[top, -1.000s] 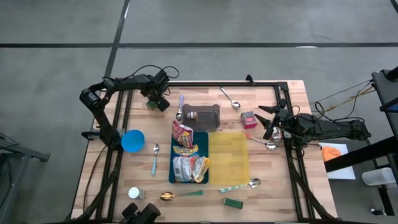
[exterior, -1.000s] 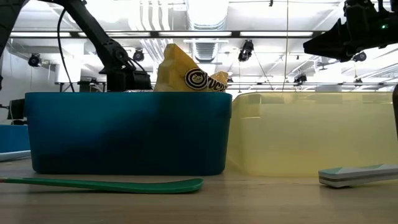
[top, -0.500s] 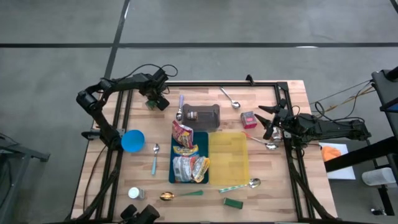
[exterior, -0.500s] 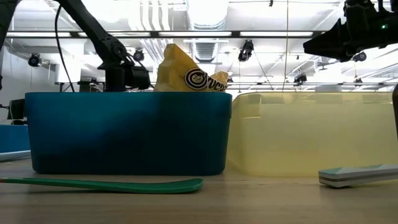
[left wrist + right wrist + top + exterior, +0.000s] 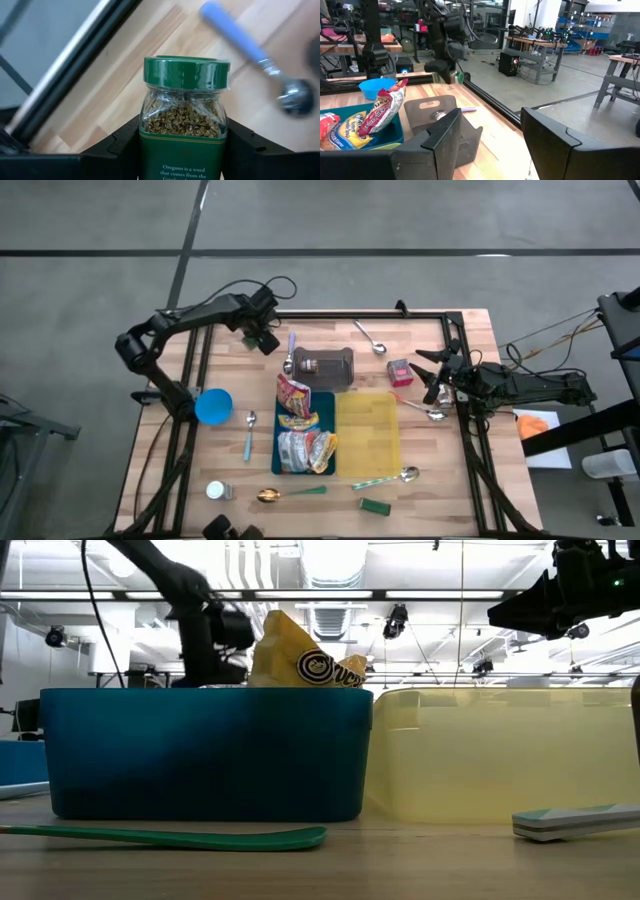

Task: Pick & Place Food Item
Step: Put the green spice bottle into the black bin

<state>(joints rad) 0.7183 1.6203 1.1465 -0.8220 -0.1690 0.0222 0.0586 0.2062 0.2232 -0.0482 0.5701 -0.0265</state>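
Observation:
A glass oregano jar [image 5: 182, 120] with a green lid [image 5: 186, 72] sits between the fingers of my left gripper [image 5: 263, 338], which is shut on it above the table's far left part. The right wrist view shows the jar [image 5: 452, 76] off the wood. A teal bin [image 5: 283, 465] holds several snack packets, and a yellow bin [image 5: 368, 433] stands beside it. My right gripper [image 5: 425, 375] waits open at the table's right side, holding nothing. My left gripper pinches the jar's glass body [image 5: 145, 125] below the lid, one finger [image 5: 122, 145] on each side. The fingers come from above, slanting steeply down, and lie across the jar. The jar lies on its side in the hold, lifted clear of the table.
A blue-handled spoon [image 5: 291, 350] and a dark box [image 5: 330, 365] lie just right of the left gripper. A blue bowl [image 5: 213, 406], a pink item [image 5: 400, 370], more spoons [image 5: 370, 337] and a small white bottle [image 5: 217, 491] are spread around the bins. A black frame rail [image 5: 350, 315] runs along the far edge.
My left gripper has risen, shifting a little toward the table's right edge, and has carried the oregano jar up off the table. The jar stays on its side between the fingers.

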